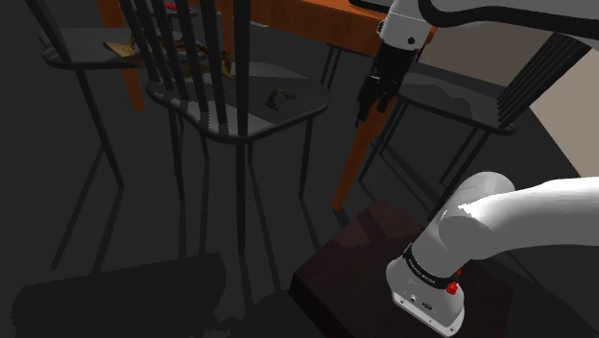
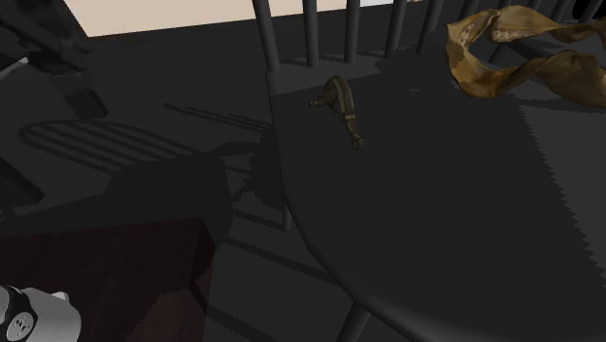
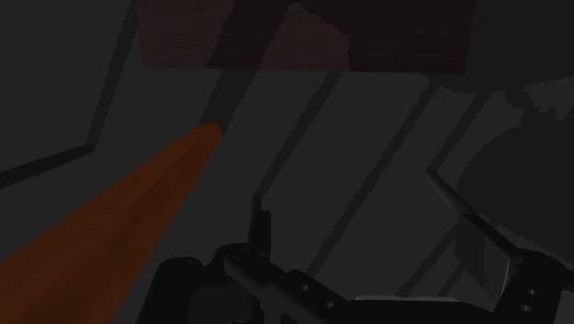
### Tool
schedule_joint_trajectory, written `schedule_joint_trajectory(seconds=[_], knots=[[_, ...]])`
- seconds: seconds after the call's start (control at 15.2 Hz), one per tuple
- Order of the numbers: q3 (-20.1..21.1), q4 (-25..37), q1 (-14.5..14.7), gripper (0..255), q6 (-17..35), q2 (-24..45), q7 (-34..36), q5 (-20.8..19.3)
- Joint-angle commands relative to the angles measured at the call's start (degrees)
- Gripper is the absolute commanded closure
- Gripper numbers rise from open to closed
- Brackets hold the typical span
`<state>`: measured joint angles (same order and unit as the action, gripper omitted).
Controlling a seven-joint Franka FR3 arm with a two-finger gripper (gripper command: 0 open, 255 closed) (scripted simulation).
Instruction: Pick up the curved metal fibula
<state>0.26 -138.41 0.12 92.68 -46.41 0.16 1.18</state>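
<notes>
The fibula (image 1: pixel 278 97) is a small curved, dull bronze-coloured piece lying on the dark seat of a spindle-back chair (image 1: pixel 206 113). In the second exterior view the fibula (image 2: pixel 342 105) lies near the seat's back edge, arched with a knobbed end. My black gripper (image 1: pixel 368 106) hangs off the seat's edge toward the shoulder view's right, level with the fibula and apart from it, beside an orange table leg (image 1: pixel 353 163). Seen from the wrist, the gripper (image 3: pixel 386 271) is open, with nothing between its fingers.
A crumpled golden-brown object (image 2: pixel 515 53) lies further along on the seat (image 2: pixel 437 214). Another dark chair (image 1: pixel 451 101) stands just beyond the gripper. The orange table (image 1: pixel 317 19) is behind. The dark-red stand (image 1: pixel 355 259) sits below the arm.
</notes>
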Motion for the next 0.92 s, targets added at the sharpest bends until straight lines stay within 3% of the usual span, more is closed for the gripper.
schedule_joint_trajectory(seconds=[0.0, 0.86], knots=[[0.0, 0.0, 0.0, 0, 0.0, 0.0, 0.0, 0.0], [7.73, 24.92, 1.77, 0, 2.04, 30.56, 11.36, 3.83]])
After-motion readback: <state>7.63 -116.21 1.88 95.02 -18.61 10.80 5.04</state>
